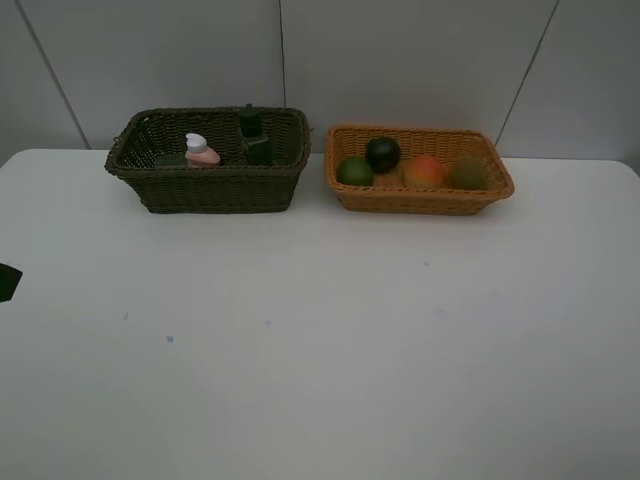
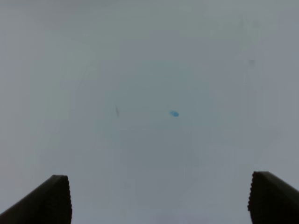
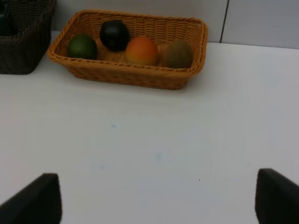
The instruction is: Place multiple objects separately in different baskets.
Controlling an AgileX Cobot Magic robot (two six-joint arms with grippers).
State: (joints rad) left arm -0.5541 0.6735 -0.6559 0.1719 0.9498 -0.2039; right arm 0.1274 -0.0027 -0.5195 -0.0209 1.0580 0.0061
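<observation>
Exterior high shows us four fruits in the light basket (image 1: pixel 345 195) and bottles in the dark basket (image 1: pixel 210 190) (both on the tabletop (image 1: pixel 320 350)); our left claw (image 2: pixel 159 198) and right claw (image 3: pixel 159 198) gape empty.

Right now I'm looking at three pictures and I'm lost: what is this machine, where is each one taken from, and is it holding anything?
It is a robot with two arms, each ending in a pincer. One picture comes from a camera mounted high, looking down at a white table. There, a dark basket holds a pink bottle and a dark green pump bottle; an orange basket holds four fruits. The other two come from cameras on the wrists. The left pincer stands open over bare table; the right pincer stands open facing the orange basket. Neither holds anything.
</observation>
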